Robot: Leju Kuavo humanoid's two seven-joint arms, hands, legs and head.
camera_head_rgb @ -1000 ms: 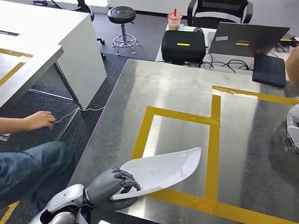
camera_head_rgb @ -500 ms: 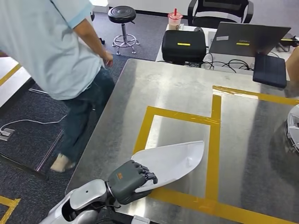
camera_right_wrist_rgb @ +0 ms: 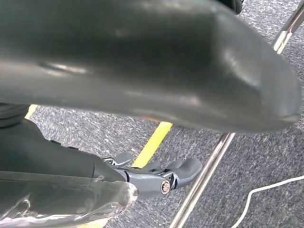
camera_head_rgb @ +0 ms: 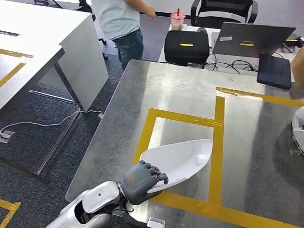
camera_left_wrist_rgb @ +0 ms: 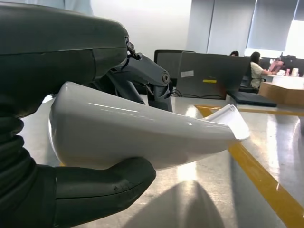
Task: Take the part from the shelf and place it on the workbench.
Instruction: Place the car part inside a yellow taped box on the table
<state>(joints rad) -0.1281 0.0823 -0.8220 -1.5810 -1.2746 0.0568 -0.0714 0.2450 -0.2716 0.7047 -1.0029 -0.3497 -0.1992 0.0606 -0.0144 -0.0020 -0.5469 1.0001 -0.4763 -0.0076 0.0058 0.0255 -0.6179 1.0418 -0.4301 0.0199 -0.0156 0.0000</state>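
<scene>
The left robot hand (camera_head_rgb: 141,179) grips the white part (camera_head_rgb: 179,161) by its blunt end, thumb under and fingers (camera_left_wrist_rgb: 150,78) over, holding it just above the bench (camera_head_rgb: 172,90) inside the yellow tape square (camera_head_rgb: 215,156), likely for set-down.

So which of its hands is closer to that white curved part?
Left. The left hand grips the white part over the workbench; the right hand hangs over carpet.
</scene>
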